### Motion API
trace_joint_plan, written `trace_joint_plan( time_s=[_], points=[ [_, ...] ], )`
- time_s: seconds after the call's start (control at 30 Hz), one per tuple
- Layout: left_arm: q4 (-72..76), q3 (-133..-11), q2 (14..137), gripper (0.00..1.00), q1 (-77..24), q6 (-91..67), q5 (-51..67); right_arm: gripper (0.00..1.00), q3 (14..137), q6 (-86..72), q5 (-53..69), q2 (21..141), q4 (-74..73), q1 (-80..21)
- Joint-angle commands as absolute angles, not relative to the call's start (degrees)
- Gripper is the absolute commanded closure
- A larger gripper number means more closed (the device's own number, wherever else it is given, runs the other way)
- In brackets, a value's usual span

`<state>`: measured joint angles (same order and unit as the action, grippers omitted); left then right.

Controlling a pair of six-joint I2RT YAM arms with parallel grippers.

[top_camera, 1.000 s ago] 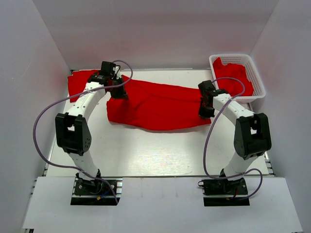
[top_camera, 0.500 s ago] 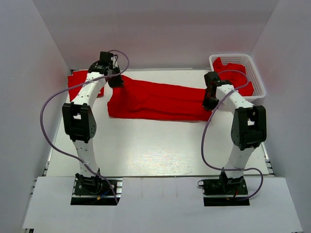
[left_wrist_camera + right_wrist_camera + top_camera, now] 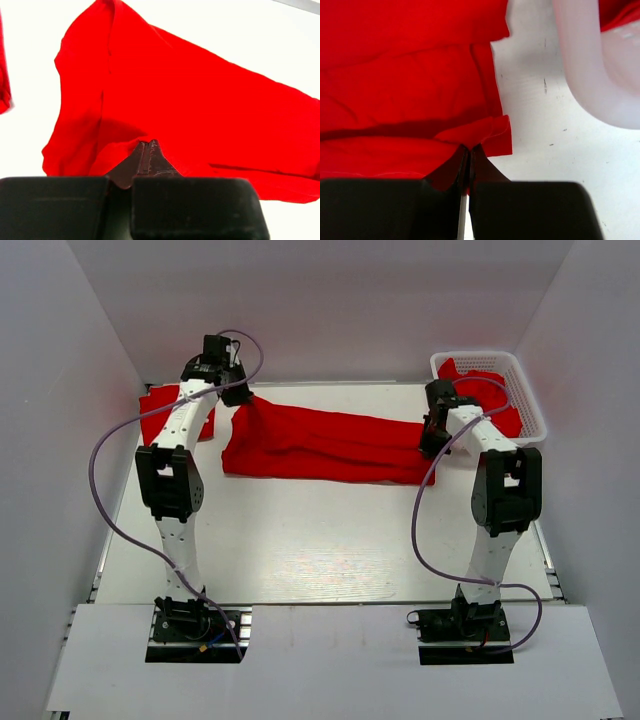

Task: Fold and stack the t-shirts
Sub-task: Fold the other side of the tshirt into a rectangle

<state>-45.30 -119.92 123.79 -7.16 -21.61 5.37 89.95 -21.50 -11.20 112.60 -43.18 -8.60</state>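
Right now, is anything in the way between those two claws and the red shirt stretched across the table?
Nothing visible is. The left gripper and the right gripper are both shut on the red t-shirt itself, one at each end. The white basket stands just beyond the right end, beside the cloth, not between.

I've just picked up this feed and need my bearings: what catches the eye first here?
A red t-shirt lies stretched across the middle of the table. The left pincer and the right pincer are each shut on one end of it. A white lattice basket at the far right corner holds more red cloth, and a second red t-shirt lies at the far left.
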Motion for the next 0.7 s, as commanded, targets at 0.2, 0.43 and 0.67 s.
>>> trace_joint_plan(
  time_s=[0.2,0.43,0.67],
  points=[
    [-40.6,-128.8,127.3,1.00,-5.9,-17.9,7.0,1.00,95.4,-19.5,-10.9,115.7,-43.3,-7.7],
    [-37.0,-128.8,132.3,1.00,-5.9,-16.2,12.0,1.00,98.8,-20.5,-11.8,119.1,-43.5,-7.2],
    [-35.3,-126.0,134.1,1.00,-5.9,-15.6,7.7,0.96,104.8,-19.3,-12.6,123.4,-39.8,-6.8]
  ],
)
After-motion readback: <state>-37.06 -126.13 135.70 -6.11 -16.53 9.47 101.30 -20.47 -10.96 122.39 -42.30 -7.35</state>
